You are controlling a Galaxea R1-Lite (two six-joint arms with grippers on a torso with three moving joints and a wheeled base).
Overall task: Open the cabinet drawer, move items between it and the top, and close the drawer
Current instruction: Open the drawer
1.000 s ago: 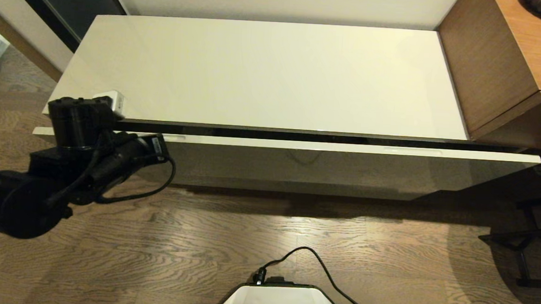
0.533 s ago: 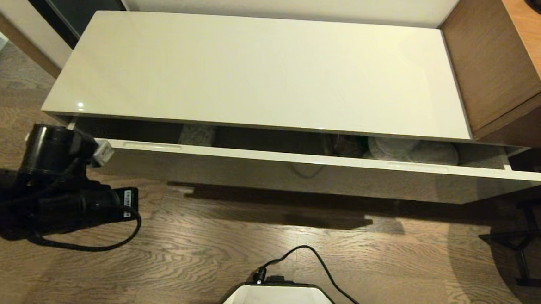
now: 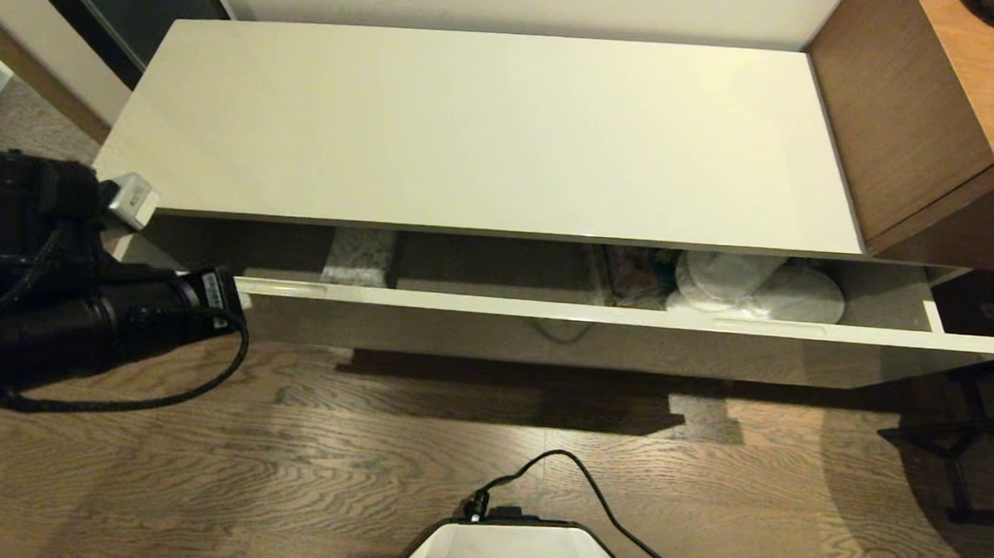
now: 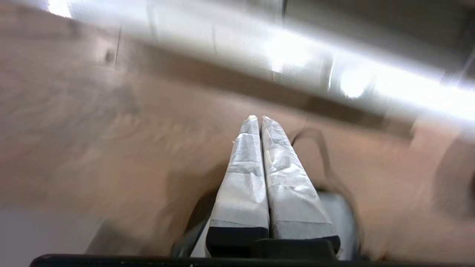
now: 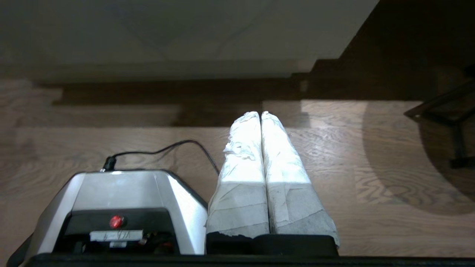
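In the head view the cabinet [image 3: 496,134] fills the upper middle of the frame, its top [image 3: 488,125] bare and glossy. Below its front edge the drawer [image 3: 597,314] stands partly pulled out across the frame's centre. Inside it, toward the right, lies the pair of white slippers [image 3: 755,297] in clear plastic; a pale speckled thing [image 3: 360,257] shows left of centre, too shadowed to identify. The left gripper [image 3: 131,200] sits at the left edge, just beside the drawer's left end, its taped fingers [image 4: 256,163] pressed together around nothing. The right gripper [image 5: 261,115], seen only in its wrist view, hangs over the wooden floor [image 5: 371,167] near the robot's base [image 5: 118,200], fingers together and empty.
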